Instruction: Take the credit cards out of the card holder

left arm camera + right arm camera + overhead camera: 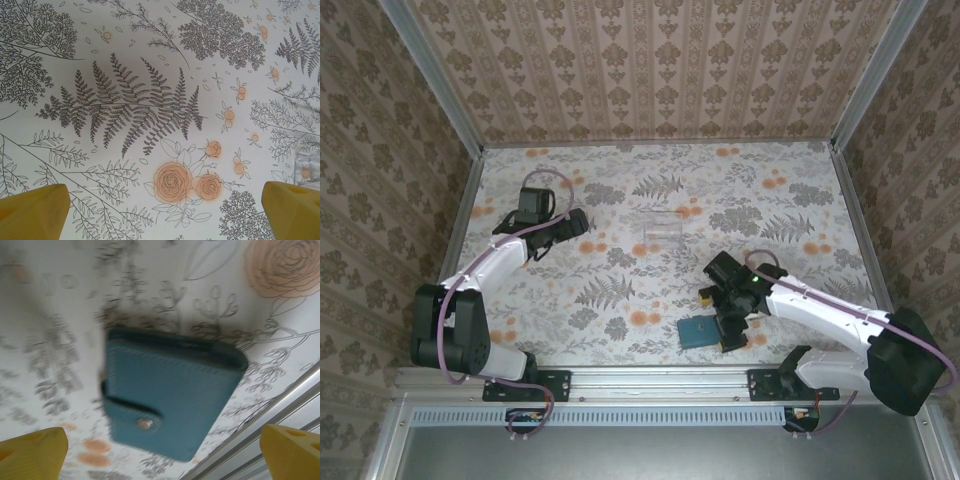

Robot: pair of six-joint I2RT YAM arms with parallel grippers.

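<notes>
Closed teal card holder (pixel 170 400), by the table's (pixel 620 180) near edge, right of middle. From the right wrist, strap snapped on a metal stud; from above, plain teal rectangle. Right gripper (pixel 162 454) spread wide over it; left gripper (pixel 165 212) likewise apart, far-left.

The teal card holder (pixel 172 390) lies closed on the flowered surface (pixel 60 300), its snap tab (pixel 135 420) fastened. The right claw (pixel 162 454) has its yellow fingertips (pixel 32 452) wide apart.

White left arm (pixel 490 265) bent at the elbow and stretched forward, left gripper (pixel 578 222) out in front, its yellow fingers (pixel 35 210) spread wide, white right arm (pixel 820 305) reaching across to the left, right gripper (pixel 715 315) tipped down, its yellow fingers (pixel 32 452) wide apart too
</notes>
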